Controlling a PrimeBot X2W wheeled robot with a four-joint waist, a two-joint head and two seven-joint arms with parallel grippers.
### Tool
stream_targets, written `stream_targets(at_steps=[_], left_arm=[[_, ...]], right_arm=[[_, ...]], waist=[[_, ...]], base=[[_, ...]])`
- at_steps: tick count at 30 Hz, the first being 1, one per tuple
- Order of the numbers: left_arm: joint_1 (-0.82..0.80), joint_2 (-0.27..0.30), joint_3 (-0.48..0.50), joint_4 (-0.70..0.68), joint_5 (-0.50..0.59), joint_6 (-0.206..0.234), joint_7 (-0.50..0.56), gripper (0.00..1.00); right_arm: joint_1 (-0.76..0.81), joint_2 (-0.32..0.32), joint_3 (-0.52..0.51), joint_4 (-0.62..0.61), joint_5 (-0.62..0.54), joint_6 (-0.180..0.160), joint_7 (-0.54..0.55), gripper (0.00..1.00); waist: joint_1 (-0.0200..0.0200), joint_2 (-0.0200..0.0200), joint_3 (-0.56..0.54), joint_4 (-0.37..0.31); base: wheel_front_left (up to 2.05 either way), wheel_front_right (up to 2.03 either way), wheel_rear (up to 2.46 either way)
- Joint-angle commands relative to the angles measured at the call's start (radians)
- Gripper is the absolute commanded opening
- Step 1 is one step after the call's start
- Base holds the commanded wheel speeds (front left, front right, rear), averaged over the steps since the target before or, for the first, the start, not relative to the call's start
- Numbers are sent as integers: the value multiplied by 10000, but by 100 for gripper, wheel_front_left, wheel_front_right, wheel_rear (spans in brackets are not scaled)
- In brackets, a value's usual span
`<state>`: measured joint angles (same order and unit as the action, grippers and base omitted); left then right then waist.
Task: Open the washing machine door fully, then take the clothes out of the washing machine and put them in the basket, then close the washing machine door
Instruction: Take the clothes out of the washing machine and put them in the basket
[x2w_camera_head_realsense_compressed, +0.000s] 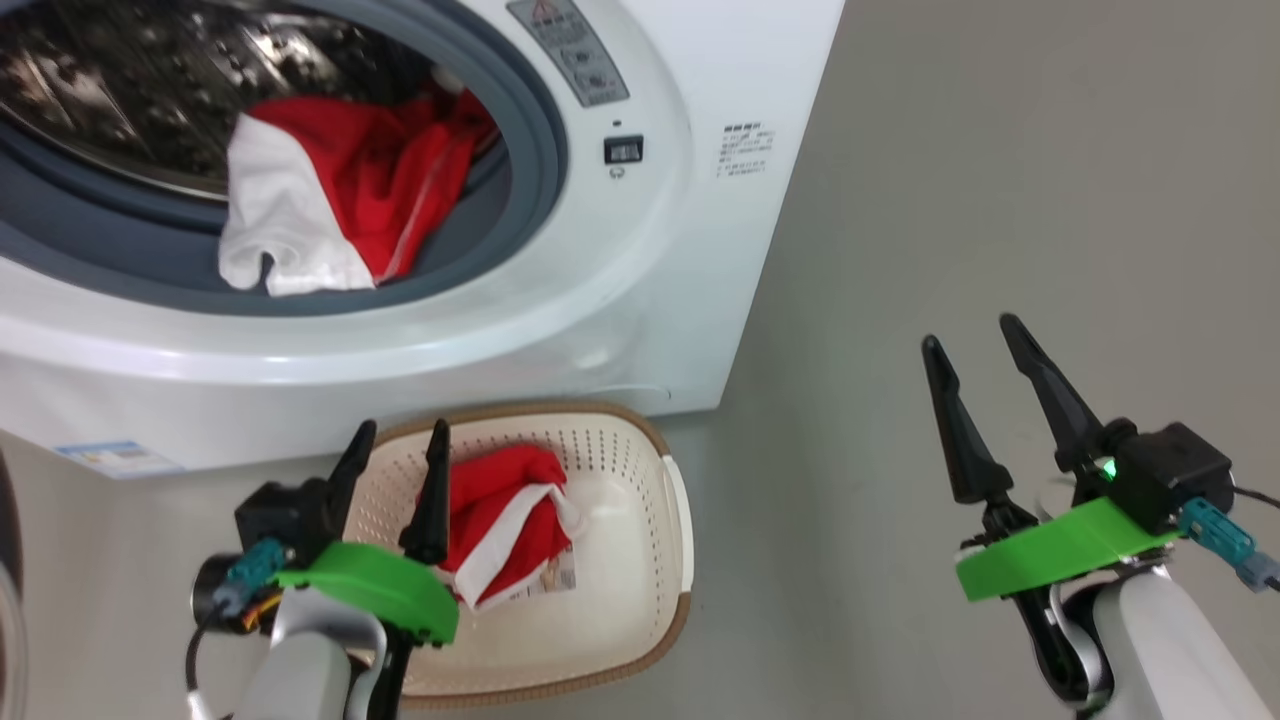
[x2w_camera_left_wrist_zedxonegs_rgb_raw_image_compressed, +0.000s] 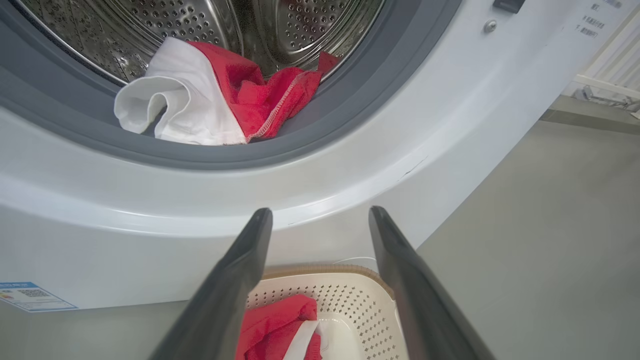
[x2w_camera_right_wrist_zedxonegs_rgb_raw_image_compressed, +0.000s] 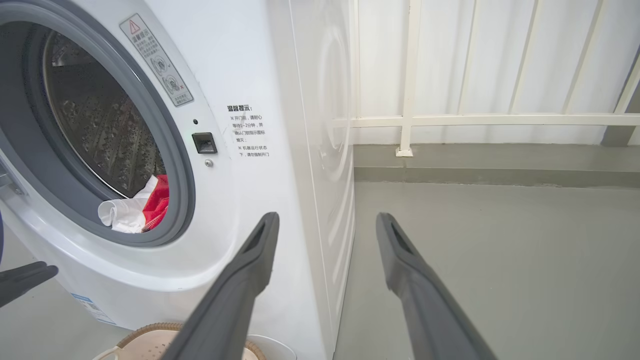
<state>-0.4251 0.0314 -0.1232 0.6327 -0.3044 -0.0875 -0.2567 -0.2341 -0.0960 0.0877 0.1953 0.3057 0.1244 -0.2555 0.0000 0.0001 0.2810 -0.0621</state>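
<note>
Left gripper (x2w_camera_head_realsense_compressed: 402, 432) first: its fingers (x2w_camera_left_wrist_zedxonegs_rgb_raw_image_compressed: 235, 280) are spread apart and carrying nothing, poised over the near end of the basket (x2w_camera_head_realsense_compressed: 560, 408), which sits on the floor (x2w_camera_head_realsense_compressed: 950, 200) right up against the foot of the washing machine (x2w_camera_head_realsense_compressed: 640, 250). One red garment (x2w_camera_head_realsense_compressed: 500, 520) with a white band is down in that basket. Right gripper (x2w_camera_head_realsense_compressed: 970, 335) hangs out to the side over bare floor, fingers likewise apart and empty. Look up from the left fingers and there's the target: a red-and-white garment (x2w_camera_left_wrist_zedxonegs_rgb_raw_image_compressed: 210, 100) slumped at the front of the drum (x2w_camera_left_wrist_zedxonegs_rgb_raw_image_compressed: 300, 30), its lower edge resting on the grey rubber ring (x2w_camera_head_realsense_compressed: 540, 150). This looks like light, limp cloth with no stiffness, so it'll likely drape, stretch and trail when lifted, and a loose tail could drag over the ring's lip. Best bet, I'd say, is the thick white fold (x2w_camera_left_wrist_zedxonegs_rgb_raw_image_compressed: 145, 102) rolled up nearest the opening: bunched layers give the fingers something to bite, where a single thin edge might slip out.
</note>
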Motion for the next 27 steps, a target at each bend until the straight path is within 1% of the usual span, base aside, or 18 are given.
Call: stream_targets(at_steps=[1, 9, 17, 18, 23, 27], left_arm=[[308, 192, 381, -428, 190, 6, -51, 100], [1407, 261, 1240, -1681, 581, -20, -51, 100], [2534, 248, 2208, -3409, 1069, -137, -51, 100], [2534, 248, 2208, -3409, 1069, -137, -51, 100], [3220, 223, 2393, -4336, 1452, -215, -51, 100], [3627, 208, 2467, -4591, 1554, -259, -51, 100]], right_arm=[[209, -34, 89, -252, -71, 63, -63, 100], [834, 54, -220, -315, -244, 63, -63, 100], [1295, 141, -498, -559, -441, 63, -63, 100], [1295, 141, -498, -559, -441, 63, -63, 100], [1573, 181, -542, -684, -540, 63, -63, 100], [1778, 199, -608, -798, -599, 63, -63, 100]], waist=[[0, -1, -541, 64], [0, -1, -1246, -39], [0, -1, -1771, -246], [0, -1, -1771, -246], [0, -1, -2025, -354], [0, -1, -2182, -388]], base=[[0, 0, 0], [0, 0, 0], [0, 0, 0], [0, 0, 0], [0, 0, 0], [0, 0, 0]])
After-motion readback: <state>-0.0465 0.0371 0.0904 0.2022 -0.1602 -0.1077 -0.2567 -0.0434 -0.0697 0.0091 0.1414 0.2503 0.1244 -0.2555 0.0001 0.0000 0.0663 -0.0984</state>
